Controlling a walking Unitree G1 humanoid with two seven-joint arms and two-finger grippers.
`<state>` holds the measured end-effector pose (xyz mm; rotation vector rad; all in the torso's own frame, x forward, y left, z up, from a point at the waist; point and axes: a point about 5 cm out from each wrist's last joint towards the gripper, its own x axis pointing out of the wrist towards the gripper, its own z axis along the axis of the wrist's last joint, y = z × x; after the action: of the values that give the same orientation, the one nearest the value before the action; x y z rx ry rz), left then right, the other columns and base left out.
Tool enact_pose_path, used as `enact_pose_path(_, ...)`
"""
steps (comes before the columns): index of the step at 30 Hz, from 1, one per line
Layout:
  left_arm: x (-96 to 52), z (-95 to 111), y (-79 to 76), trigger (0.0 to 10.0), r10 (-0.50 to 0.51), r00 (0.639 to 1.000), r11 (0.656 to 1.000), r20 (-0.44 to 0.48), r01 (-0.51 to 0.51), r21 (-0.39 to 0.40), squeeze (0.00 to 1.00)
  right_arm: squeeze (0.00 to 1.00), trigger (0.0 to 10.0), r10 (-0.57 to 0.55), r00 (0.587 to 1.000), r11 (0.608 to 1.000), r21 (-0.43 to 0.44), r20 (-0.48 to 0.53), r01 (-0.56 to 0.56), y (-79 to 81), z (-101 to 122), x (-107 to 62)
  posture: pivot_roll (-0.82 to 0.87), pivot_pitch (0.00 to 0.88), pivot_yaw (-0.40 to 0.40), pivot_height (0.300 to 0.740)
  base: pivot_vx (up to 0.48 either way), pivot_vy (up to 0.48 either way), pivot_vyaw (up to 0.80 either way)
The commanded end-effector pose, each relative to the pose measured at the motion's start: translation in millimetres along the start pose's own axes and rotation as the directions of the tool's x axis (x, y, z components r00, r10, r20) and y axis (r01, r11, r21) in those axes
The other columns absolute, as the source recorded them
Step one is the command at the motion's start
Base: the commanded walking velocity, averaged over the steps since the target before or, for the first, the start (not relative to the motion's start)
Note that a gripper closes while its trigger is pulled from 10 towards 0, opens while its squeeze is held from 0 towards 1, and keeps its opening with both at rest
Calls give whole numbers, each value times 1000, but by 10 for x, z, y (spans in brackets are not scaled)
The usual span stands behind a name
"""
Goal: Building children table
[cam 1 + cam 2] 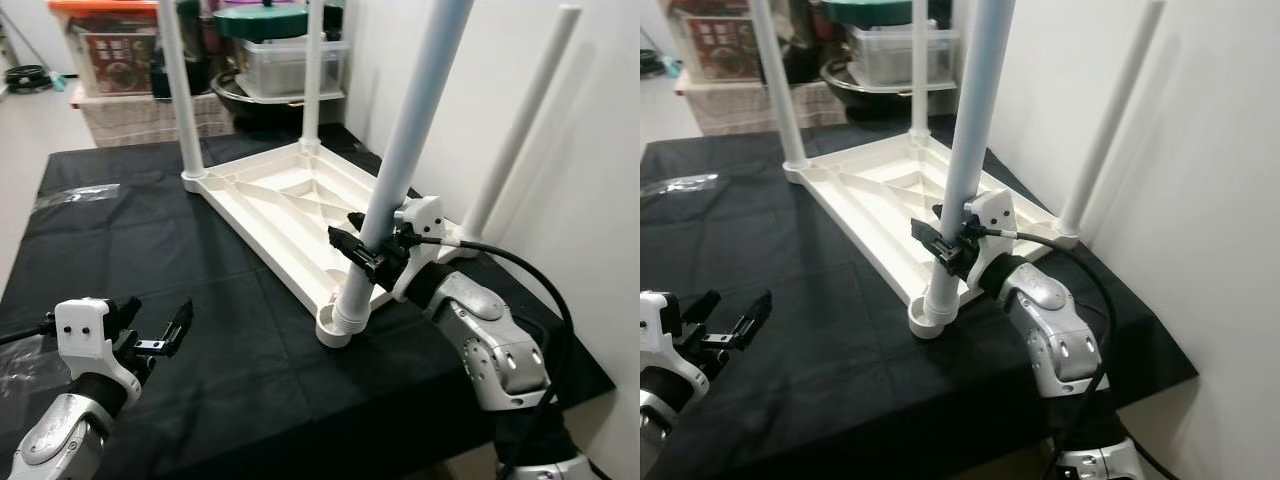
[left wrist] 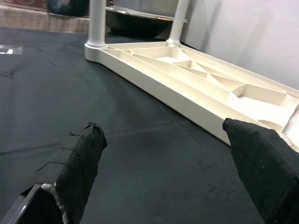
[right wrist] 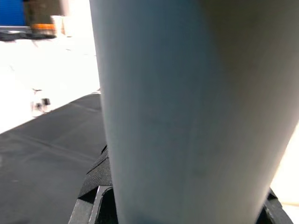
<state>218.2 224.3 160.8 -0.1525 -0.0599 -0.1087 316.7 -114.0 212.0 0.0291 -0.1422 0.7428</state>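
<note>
A: What is held by the right gripper (image 1: 368, 243)?

B: A white table leg (image 1: 400, 150) is clasped low down between its closed black fingers, just above the ribbed end held at the near corner socket (image 1: 336, 328). The leg is probably being steadied or pressed into place.

A: And the left gripper (image 1: 160, 326)?

B: It is held wide open and empty above the black cloth (image 1: 230, 380), apart from the table.

A: Where is the table?

B: The white tabletop (image 1: 290, 215) is laid upside down on the cloth, ribs upward, so that sockets can be reached. Three other legs (image 1: 180, 90) are already stood in their corners.

A: Can any writing be read?

B: None can be made out; printing on the storage boxes (image 1: 110, 50) behind is too small.
</note>
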Motion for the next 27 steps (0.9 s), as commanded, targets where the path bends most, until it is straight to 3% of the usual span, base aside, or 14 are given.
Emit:
enact_pose_path(1, 8, -21, -42, 10000, -17, 1000, 1000, -7, 17, 1, 0, 0, 0, 31, 999, 999, -18, 16, -30, 28, 25, 74, -21, 0, -61, 740, 0, 0, 0)
enact_pose_path(9, -14, -31, -86, 10000, -26, 1000, 1000, -7, 26, 1, 0, 0, 0, 49, 998, 996, -74, 25, -47, -74, 90, 266, 3, 0, -80, 740, 0, 0, 0)
enact_pose_path(20, -30, -33, -79, 10000, -25, 1000, 1000, -9, 25, 1, 0, 0, 0, 30, 999, 994, -107, 14, -29, -119, 52, 237, 2, 0, -74, 740, 0, 0, 0)
enact_pose_path(27, 3, -26, -69, 10000, -35, 999, 999, -12, 35, 7, 0, 0, 0, 38, 998, 979, -198, -56, -48, -167, -86, 78, -8, 0, -62, 740, 0, 0, 0)
